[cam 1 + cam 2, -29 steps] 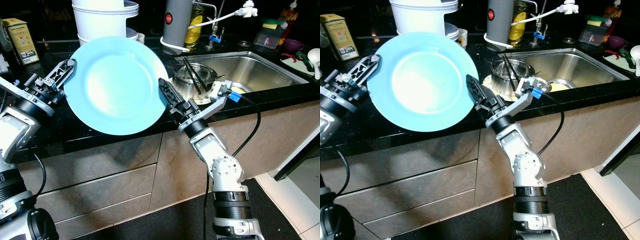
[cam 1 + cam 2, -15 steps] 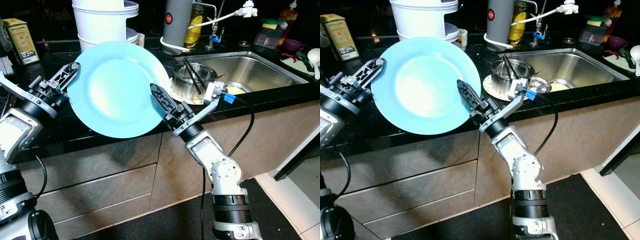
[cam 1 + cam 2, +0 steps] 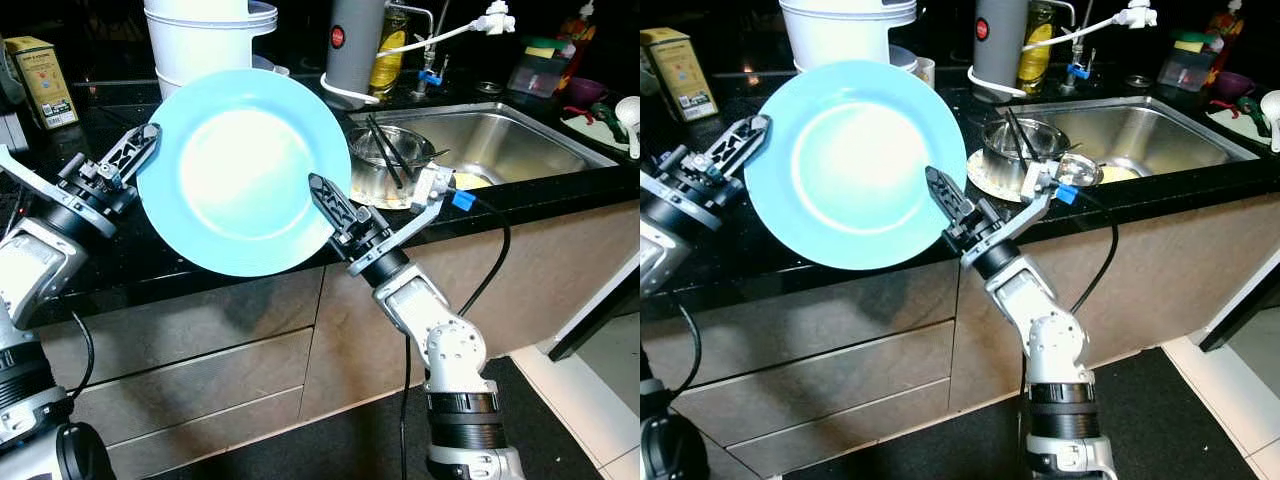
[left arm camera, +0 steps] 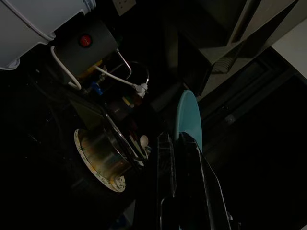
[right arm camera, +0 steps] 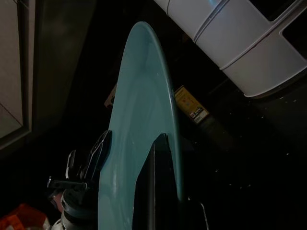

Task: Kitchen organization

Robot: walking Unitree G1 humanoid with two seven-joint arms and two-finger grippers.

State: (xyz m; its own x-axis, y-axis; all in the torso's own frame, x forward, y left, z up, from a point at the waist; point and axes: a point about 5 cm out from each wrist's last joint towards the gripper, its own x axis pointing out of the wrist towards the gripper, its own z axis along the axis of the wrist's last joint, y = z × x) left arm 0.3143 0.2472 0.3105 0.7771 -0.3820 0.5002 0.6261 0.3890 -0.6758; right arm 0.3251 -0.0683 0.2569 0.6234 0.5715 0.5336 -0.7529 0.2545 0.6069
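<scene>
The light-blue plate [image 3: 242,170] is held clear of the black desk [image 3: 150,255], tilted nearly upright with its face toward the head camera, above the desk's front edge and just left of the sink [image 3: 500,140]. It is carried between two hands at opposite rims: the left hand [image 3: 130,152] pinches the rim farthest from the sink, and the right hand [image 3: 328,203] pinches the lower rim nearest the sink, its fingers closed narrowly across the edge, as the right wrist view confirms. The two-point hold appears intended to steady a wide, slick dish against swinging. Between plate and sink, a steel bowl [image 3: 390,160] with dark utensils in it sits on a patterned plate. Behind the blue plate stands a white container [image 3: 205,35], with a grey kettle [image 3: 355,45] nearer the sink. Judgement: the plate is in transit, not yet set down.
</scene>
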